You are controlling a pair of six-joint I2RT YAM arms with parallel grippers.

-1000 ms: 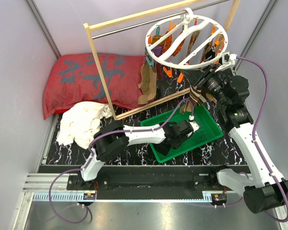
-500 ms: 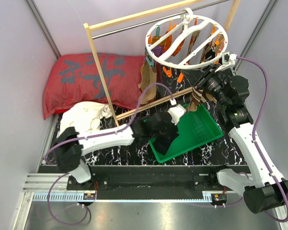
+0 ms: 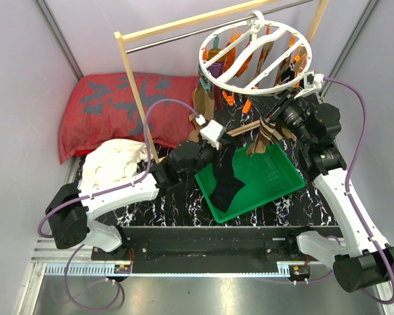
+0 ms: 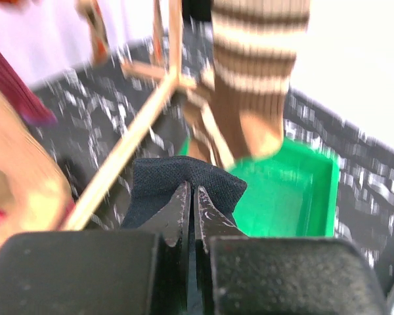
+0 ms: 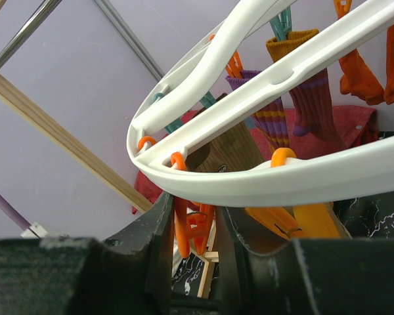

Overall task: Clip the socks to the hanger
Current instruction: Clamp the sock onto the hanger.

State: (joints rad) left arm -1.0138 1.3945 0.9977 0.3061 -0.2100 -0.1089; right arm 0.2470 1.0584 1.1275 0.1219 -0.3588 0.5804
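Two arms share the work, and the step in hand looks like carrying one sock up to a waiting clip. The left end effector (image 4: 190, 197) is all but closed, its tips pinching one edge of a black sock (image 3: 226, 177). The rest of that sock trails down into the green tray (image 3: 279, 174), which sits toward the near right of the worktop. The pinch is held above the tray's far left corner, beside the low bar of the wooden frame (image 3: 132, 85).

The hanger (image 3: 249, 87) hangs over the far right corner of the worktop with several socks clipped to it, among them a striped sock (image 4: 259, 65) that fills the top of the left wrist view. The right end effector (image 5: 194, 230) is raised to the underside of the white ring, its jaws narrowed on either side of an orange clip (image 5: 184, 220). It seems to be squeezing the clip open, though the contact itself is hard to judge from that angle.

By my reading, the next move calls for the left arm to raise the pinched edge toward the far right and feed the fabric into the mouth of that clip, without snagging the hanging socks or the frame bar. The right grip would then need to ease off so the clip bites the sock before the left one lets go. The trailing part may drag on the tray rim.
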